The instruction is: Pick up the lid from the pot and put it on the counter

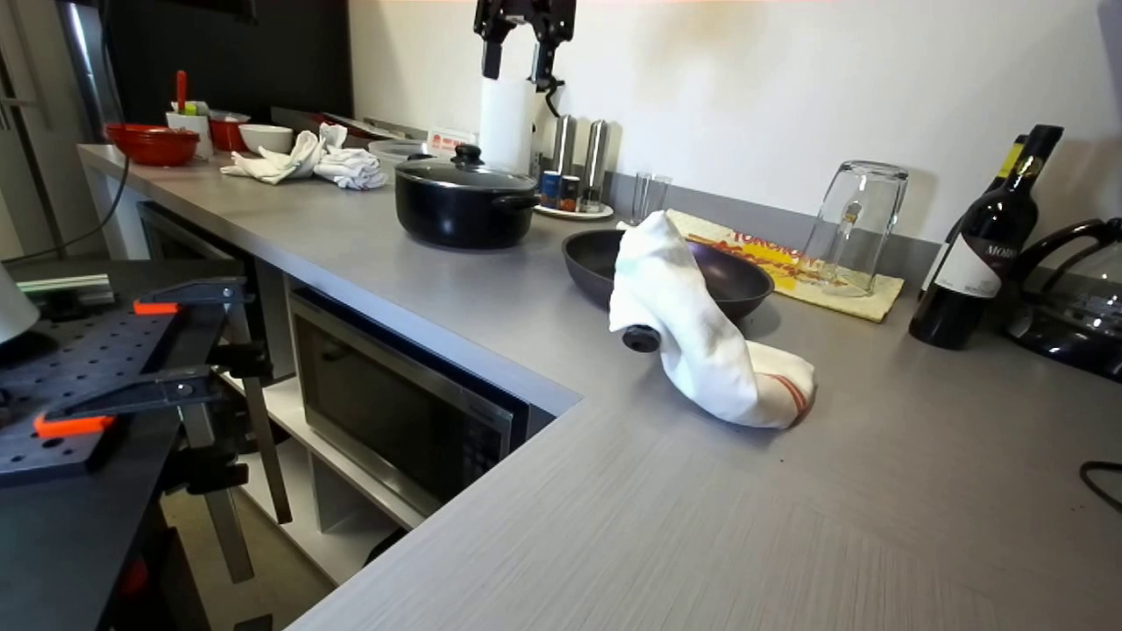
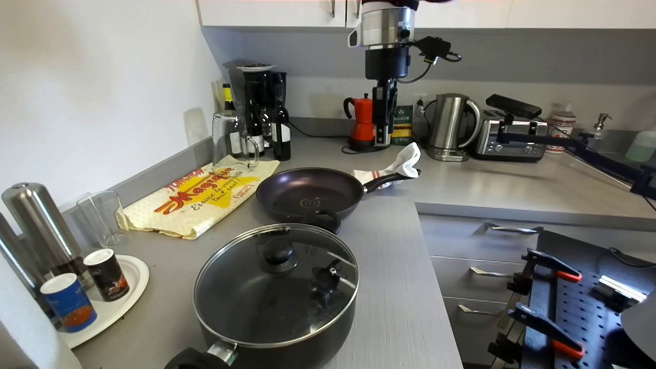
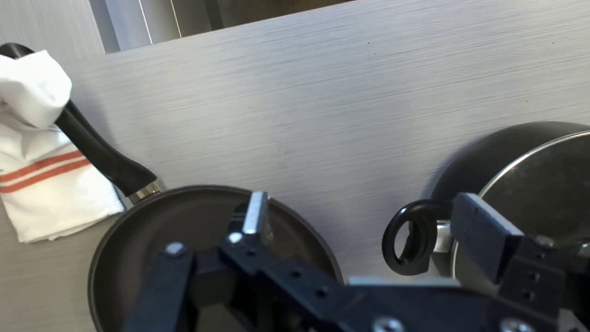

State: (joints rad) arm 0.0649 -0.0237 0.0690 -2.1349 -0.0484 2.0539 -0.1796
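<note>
Gripper (image 3: 368, 230) spread wide, holding nothing. Lid (image 2: 277, 294) seated on pot (image 1: 463, 210), below the gripper and to one side.

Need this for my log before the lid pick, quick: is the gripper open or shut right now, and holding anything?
Gripper: open, holding nothing.

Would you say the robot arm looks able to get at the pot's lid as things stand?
Probably yes: the gripper hangs with its jaws apart, and nothing lies on the glass lid or its knob. It would likely need to shift over to the cooking pot and come down.
</note>
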